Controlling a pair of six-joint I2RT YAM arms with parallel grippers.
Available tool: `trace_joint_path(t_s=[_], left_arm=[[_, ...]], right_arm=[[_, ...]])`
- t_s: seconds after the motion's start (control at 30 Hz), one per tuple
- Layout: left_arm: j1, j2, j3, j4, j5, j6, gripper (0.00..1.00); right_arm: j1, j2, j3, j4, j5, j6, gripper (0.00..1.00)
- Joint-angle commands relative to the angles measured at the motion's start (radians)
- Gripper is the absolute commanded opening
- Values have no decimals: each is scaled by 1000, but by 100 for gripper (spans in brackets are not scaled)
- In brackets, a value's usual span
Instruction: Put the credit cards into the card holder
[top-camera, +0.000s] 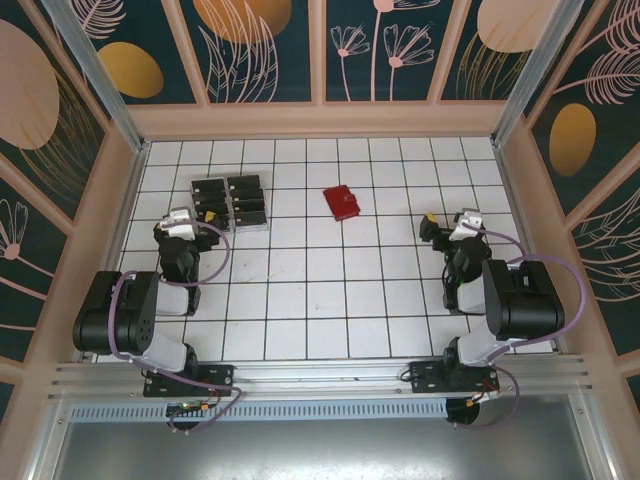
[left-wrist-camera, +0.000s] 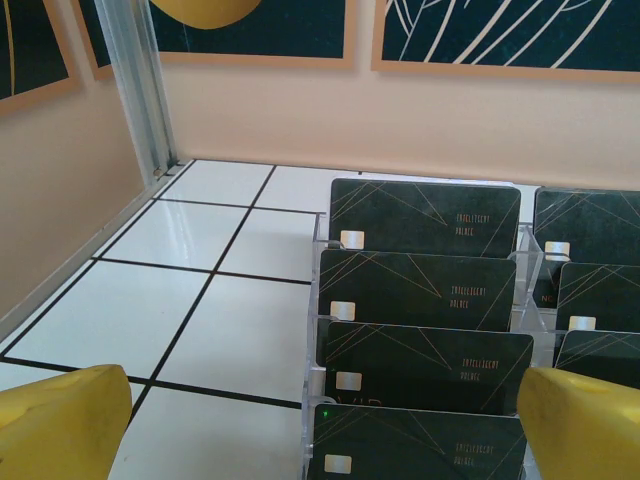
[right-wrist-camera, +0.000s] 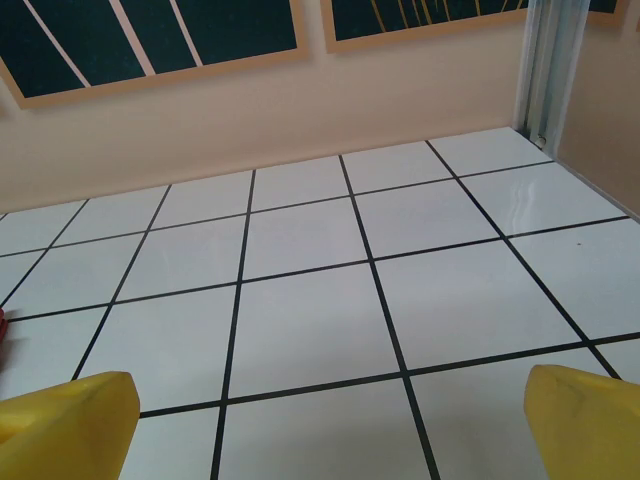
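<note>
The left gripper (top-camera: 203, 226), jaws apart and empty, faces the clear rack (left-wrist-camera: 527, 262) near the table's (top-camera: 320, 300) far-left corner, where the credit cards (left-wrist-camera: 420, 290) stand slotted for easy pinching, while the card holder (top-camera: 341, 202) lies toward the far edge and the right gripper (top-camera: 437, 228), equally spread, hangs near the right edge.

Lab robot cell. White gridded table (top-camera: 300, 300) boxed in by leaf-print panels (top-camera: 260, 50) on aluminium posts (top-camera: 93, 70); left arm (top-camera: 125, 315) and right arm (top-camera: 520, 300) bolted to a rail (top-camera: 320, 378) at its near edge.
</note>
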Motion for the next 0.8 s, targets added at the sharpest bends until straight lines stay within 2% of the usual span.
trace_joint_path(t_s=[0.0,0.63,0.77], left_arm=[[7,3,6,32,17,-12,99],[7,3,8,27,17,-11,99],[7,-2,-2,42,17,-10,99]], right_arm=[[2,6,15,20,-10,-21,99],[-27,7,15,16,-61,2,99],[-34,-5,-13,72,-58,11,99]])
